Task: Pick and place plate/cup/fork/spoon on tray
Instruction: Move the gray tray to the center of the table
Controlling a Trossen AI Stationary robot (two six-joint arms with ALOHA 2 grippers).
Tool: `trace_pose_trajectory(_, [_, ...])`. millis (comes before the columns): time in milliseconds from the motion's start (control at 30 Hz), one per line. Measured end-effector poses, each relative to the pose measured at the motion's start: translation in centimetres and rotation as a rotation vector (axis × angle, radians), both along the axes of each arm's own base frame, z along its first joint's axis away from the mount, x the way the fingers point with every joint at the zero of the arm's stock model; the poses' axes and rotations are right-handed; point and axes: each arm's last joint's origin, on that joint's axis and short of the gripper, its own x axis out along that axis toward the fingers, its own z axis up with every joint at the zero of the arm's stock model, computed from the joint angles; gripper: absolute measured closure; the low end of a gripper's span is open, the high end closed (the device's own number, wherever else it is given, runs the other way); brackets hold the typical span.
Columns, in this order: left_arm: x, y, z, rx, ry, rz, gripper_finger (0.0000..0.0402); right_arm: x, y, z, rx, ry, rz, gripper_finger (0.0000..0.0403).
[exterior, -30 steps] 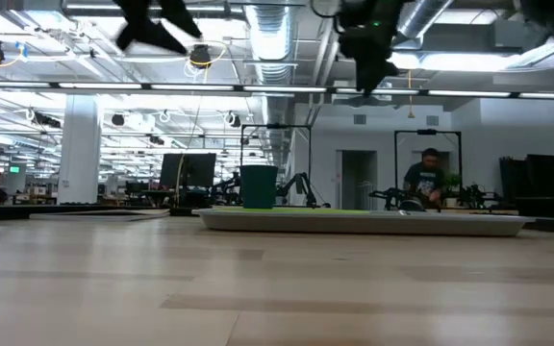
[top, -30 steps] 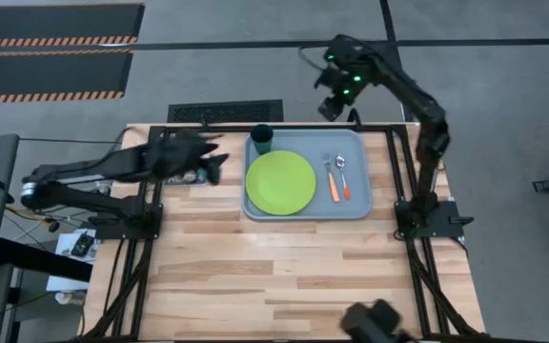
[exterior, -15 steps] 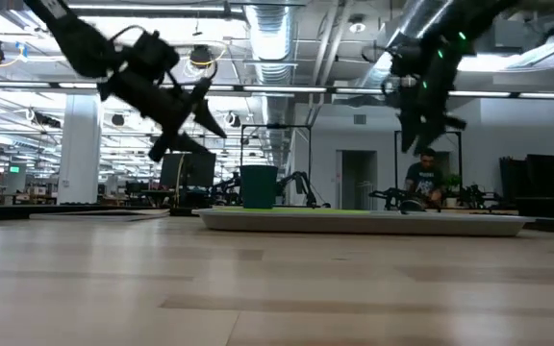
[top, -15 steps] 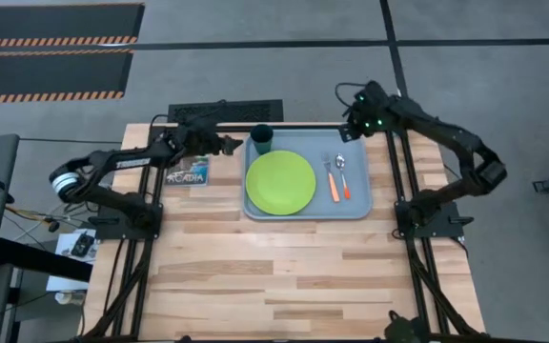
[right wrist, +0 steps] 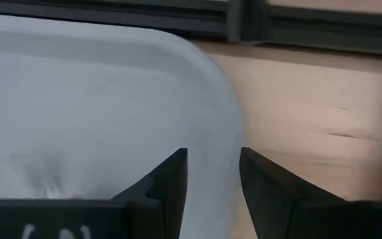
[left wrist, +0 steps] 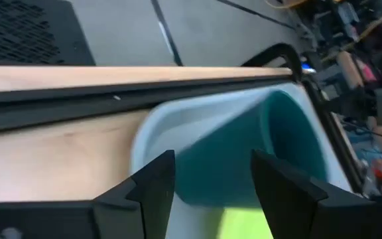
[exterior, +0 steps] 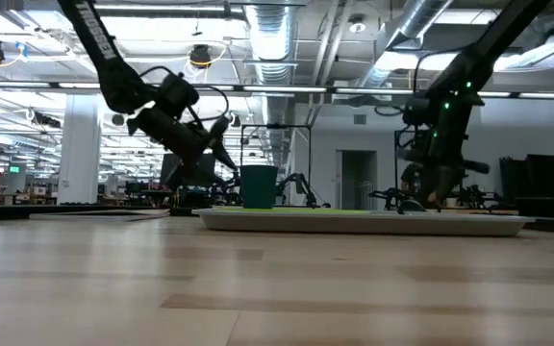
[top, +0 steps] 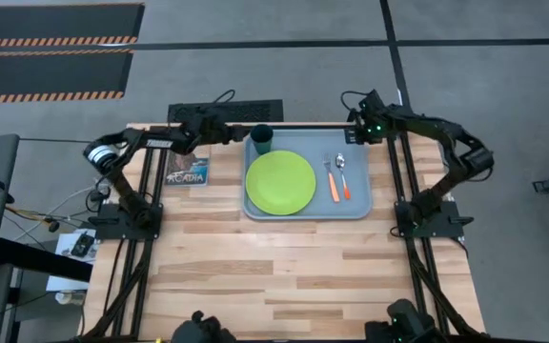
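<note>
The grey-blue tray [top: 355, 205] lies at the table's far middle. On it rest the lime-green plate [top: 280, 182], the teal cup [top: 261, 139] upright in the far left corner, and the orange-handled fork [top: 332, 181] and spoon [top: 344, 179] side by side on the right. My left gripper [top: 236, 136] is open and empty, just left of the cup, pointing at it; the cup [left wrist: 270, 153] shows beyond its fingers. My right gripper [top: 354, 134] is open and empty, low over the tray's far right corner [right wrist: 204, 73].
A dark printed card [top: 188, 175] lies on the wood left of the tray. Black frame rails [top: 410, 171] run along the table's left, right and far edges. The near half of the table [top: 284, 276] is bare wood.
Both arms have swung in and come down. My left gripper has moved toward the far edge and right, down to cup height beside the cup. My right gripper has come from beyond the far edge down to the tray's far right corner. The dishes have not moved.
</note>
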Motion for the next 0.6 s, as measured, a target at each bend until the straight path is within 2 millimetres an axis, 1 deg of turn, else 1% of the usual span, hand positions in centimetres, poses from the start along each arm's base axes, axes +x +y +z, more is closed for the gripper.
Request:
trace_pose_trajectory(100, [0.6, 0.7, -0.6, 0.004, 0.025, 0.034, 0.0225, -0.1, -0.6, -1.0, 0.012, 0.012, -0.024, 0.0245])
trace_pose_trajectory(200, [1.0, 1.3, -1.1, 0.005, 0.045, 0.061, 0.024, 0.1, -1.0, -1.0, -0.012, -0.001, -0.03, 0.0257])
trace_pose_trajectory(300, [1.5, 1.7, -1.4, 0.01, 0.059, 0.072, 0.0258, 0.0, -0.9, -1.2, 0.001, -0.003, -0.045, 0.0268])
trace_pose_trajectory(400, [1.8, 1.6, -1.9, -0.009, 0.09, 0.053, 0.028, -0.1, -0.9, -1.2, 0.02, -0.003, -0.071, 0.0275])
trace_pose_trajectory(600, [2.2, 0.7, -2.7, -0.019, 0.176, 0.025, 0.0313, -0.2, -0.6, -1.3, 0.052, 0.0, -0.101, 0.028])
